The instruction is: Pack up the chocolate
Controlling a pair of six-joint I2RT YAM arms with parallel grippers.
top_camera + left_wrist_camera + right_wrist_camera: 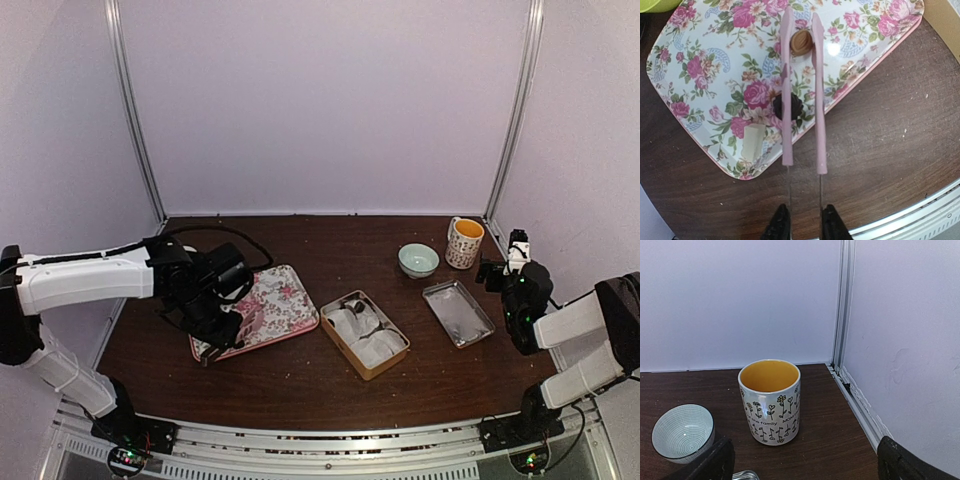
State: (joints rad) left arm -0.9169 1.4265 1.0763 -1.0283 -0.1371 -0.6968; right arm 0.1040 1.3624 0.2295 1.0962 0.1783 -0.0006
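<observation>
Left wrist view: left hand point(805, 226) grips pink tongs point(819, 125), their tips flanking a tan chocolate point(801, 42) on the floral tray point(685, 65); right hand point(804, 460) gapes wide, empty.

The left claw point(805, 214) clamps the thin metal stems of the pink tongs point(818, 100), which reach away across a dark wooden surface point(890, 140) and over a floral tray point(700, 65). A tan chocolate point(801, 43) sits between the two tong tips, close against both; whether it is lifted off the tray cannot be told. A dark chocolate point(797, 107) lies on the tray beneath the tongs, partly hidden by one arm. A whitish chocolate point(752, 142) rests near the tray corner closest to the surface's railed edge point(920, 220).
</observation>
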